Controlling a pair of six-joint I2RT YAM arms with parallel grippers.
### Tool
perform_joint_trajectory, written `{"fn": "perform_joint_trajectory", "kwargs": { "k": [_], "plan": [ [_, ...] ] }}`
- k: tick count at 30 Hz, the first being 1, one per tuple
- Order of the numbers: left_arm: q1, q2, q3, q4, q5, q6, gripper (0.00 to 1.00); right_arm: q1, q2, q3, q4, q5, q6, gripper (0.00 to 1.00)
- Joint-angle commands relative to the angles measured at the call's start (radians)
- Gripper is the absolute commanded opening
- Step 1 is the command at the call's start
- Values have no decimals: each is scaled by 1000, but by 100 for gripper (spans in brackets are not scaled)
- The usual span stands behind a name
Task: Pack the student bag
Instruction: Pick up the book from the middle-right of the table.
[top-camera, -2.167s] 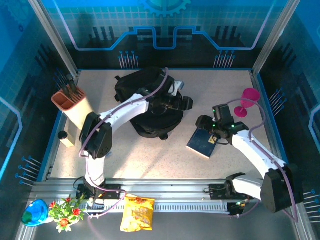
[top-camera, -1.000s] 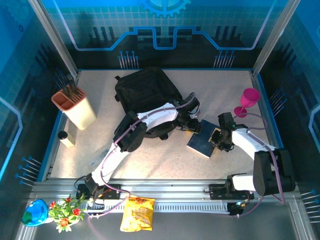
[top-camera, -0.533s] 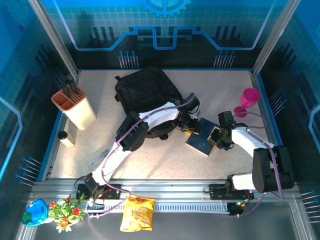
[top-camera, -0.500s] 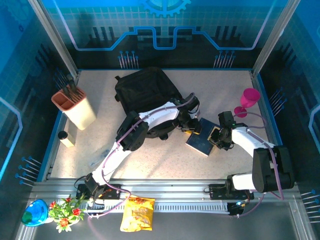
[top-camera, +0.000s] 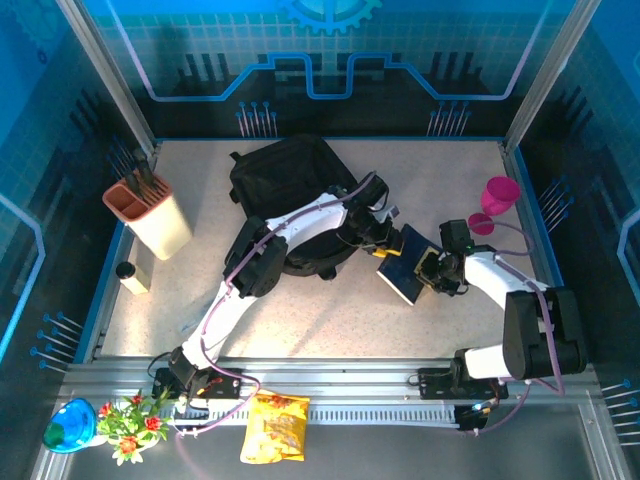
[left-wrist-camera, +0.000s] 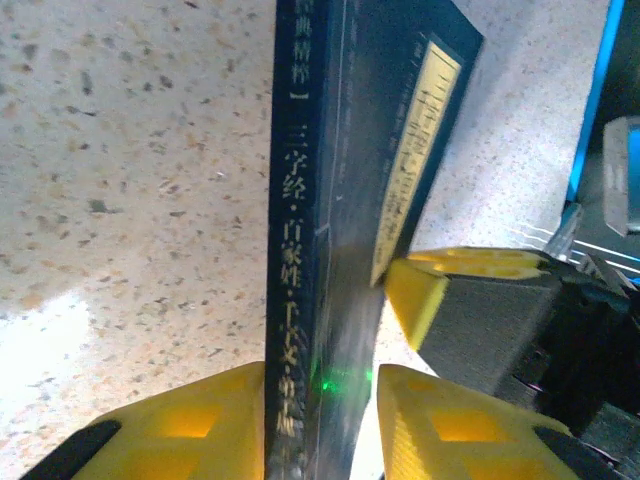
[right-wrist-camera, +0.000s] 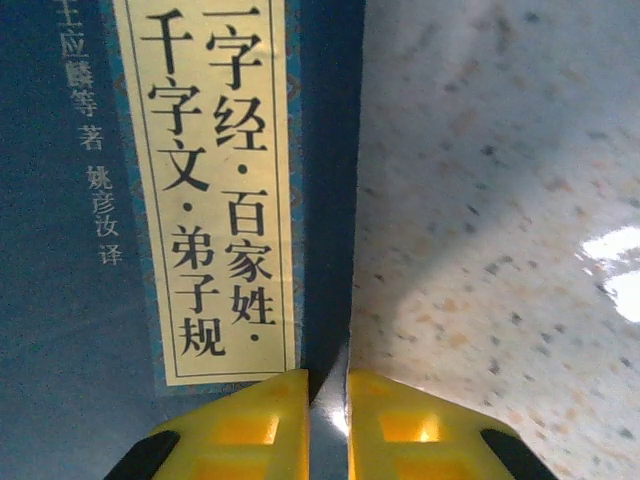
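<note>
Two grippers were at the dark blue rectangular book (top-camera: 405, 268). The left gripper (left-wrist-camera: 320, 420) was closing around its spine and the right gripper (right-wrist-camera: 327, 415) nearly shut on its cover edge. The book, flat a moment earlier, had been tipped off the speckled table (top-camera: 300, 315) beside the black fabric student bag (top-camera: 285, 185), ready for packing.

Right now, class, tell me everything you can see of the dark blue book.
The dark blue book is a closed, slim volume, with a cream label strip of black Chinese characters on its cover and pale characters down its spine. It sits on the speckled table, right of the student bag, apparently tipped up on one edge. The left gripper is closing its yellow fingers around the spine end; the right gripper pinches the opposite edge.
</note>
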Motion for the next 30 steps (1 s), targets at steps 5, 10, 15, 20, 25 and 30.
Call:
{"fn": "perform_joint_trajectory", "kwargs": {
  "k": [5, 10, 15, 20, 25, 30],
  "plan": [
    [0, -40, -22, 15, 35, -42, 27, -19, 37, 48, 104, -77, -61, 16],
    [20, -81, -45, 28, -21, -51, 17, -29, 49, 75, 90, -51, -80, 18],
    [38, -136, -54, 38, -81, -49, 9, -35, 1, 62, 156, -86, -80, 32],
    [60, -201, -57, 57, -124, -52, 6, -39, -50, 44, 283, -184, -25, 52],
    [94, -283, -87, 113, -154, -71, 5, -44, -80, 30, 457, -314, 107, 62],
    [145, -381, -182, 239, -169, -123, 5, -41, -101, 19, 589, -362, 222, 66]
  ]
}}
